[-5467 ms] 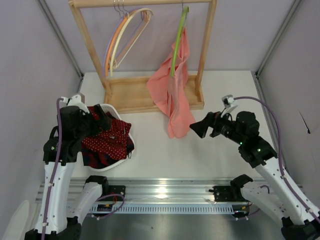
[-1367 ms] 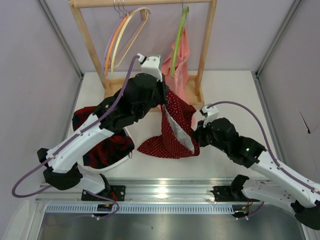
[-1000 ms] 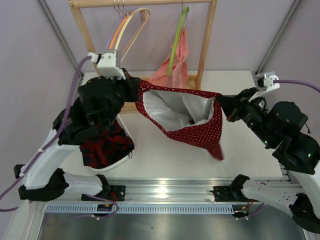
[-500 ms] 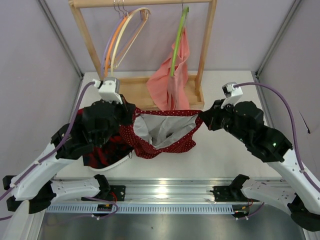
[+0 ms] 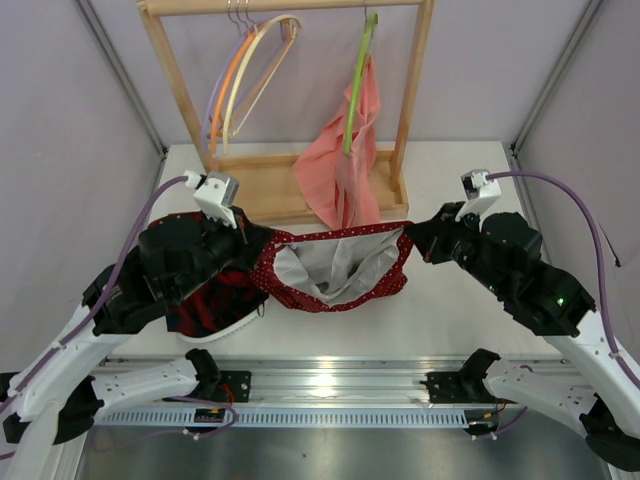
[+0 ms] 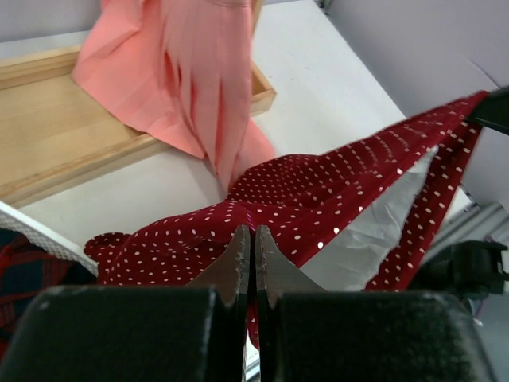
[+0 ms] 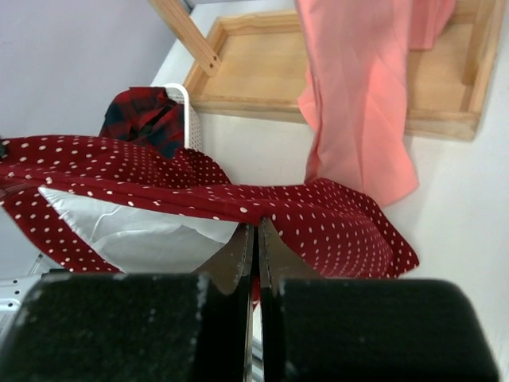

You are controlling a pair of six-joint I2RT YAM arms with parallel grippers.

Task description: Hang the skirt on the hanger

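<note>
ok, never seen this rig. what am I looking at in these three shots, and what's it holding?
Two robot arms are bolted at the near edge of a white table, each with a two-finger gripper. The wide shot looks down from above and behind them. The other two come from wrist cameras, so the dark fingers at the bottom are each arm's own. The left gripper and right gripper are each shut on an end of the small dark-red polka-dot skirt with pale lining, stretching it open over the table. Behind stands a wooden rack carrying a cream curved hanger and a lime-green hanger with salmon-pink cloth. At left, a white basket holds a red-black plaid garment.
</note>
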